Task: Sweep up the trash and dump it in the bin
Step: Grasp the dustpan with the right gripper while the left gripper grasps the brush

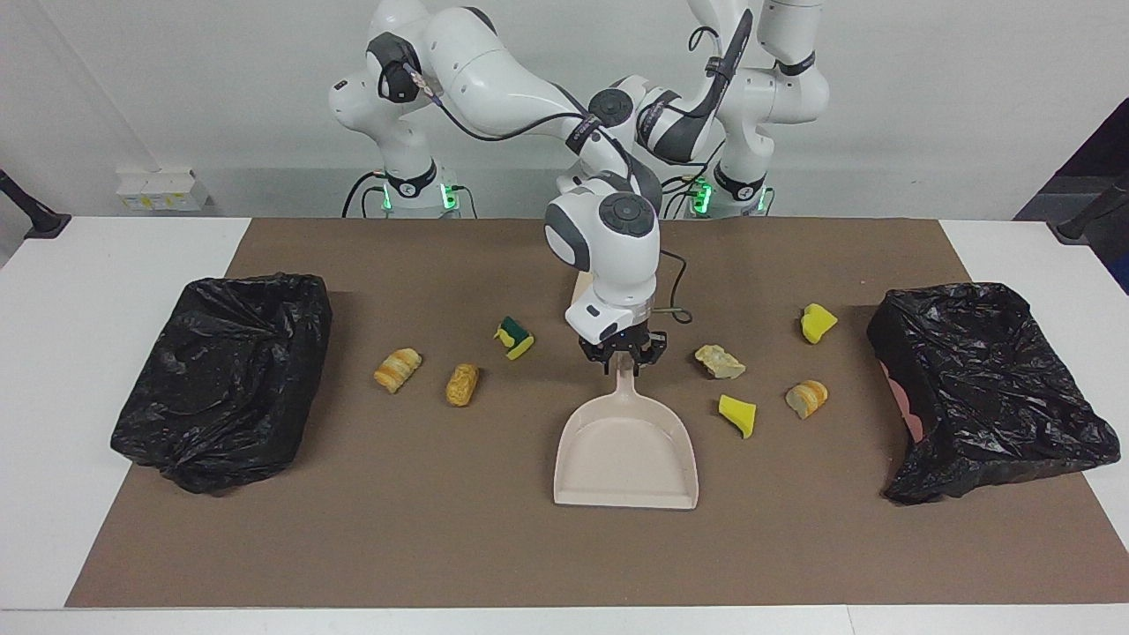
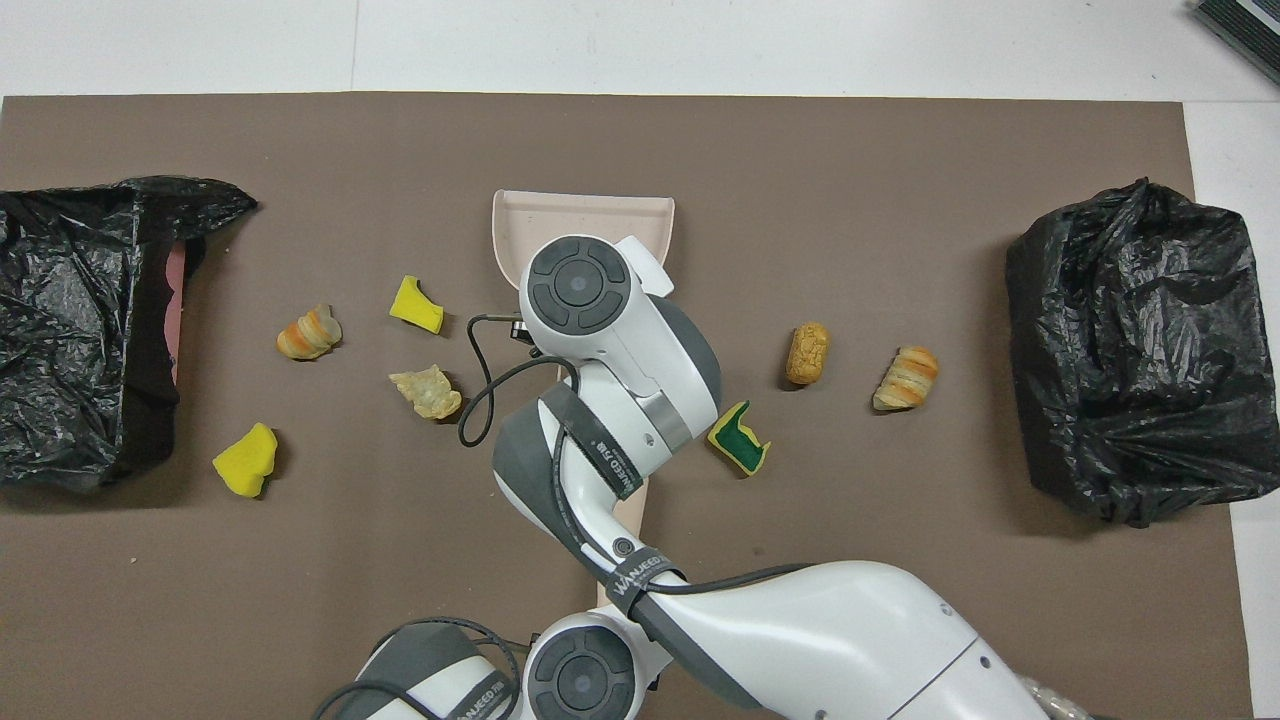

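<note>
A beige dustpan [image 1: 624, 459] lies mid-mat with its short handle [image 2: 622, 540] pointing toward the robots and a separate brush behind it. My right gripper [image 1: 624, 360] is down at the handle just behind the pan, its fingertips closing on both sides of it. My left arm's wrist [image 2: 580, 682] hangs over the brush, and its gripper is hidden in both views. The trash lies on either side of the pan: a green-and-yellow sponge [image 1: 514, 338], bread-like lumps [image 1: 398, 369] [image 1: 462, 384] [image 1: 806, 398], a pale lump [image 1: 719, 362] and yellow wedges [image 1: 737, 414] [image 1: 818, 323].
A black-bagged bin [image 1: 225, 379] stands at the right arm's end of the brown mat. Another black-bagged bin [image 1: 979, 388] stands at the left arm's end. The right arm covers the handle in the overhead view.
</note>
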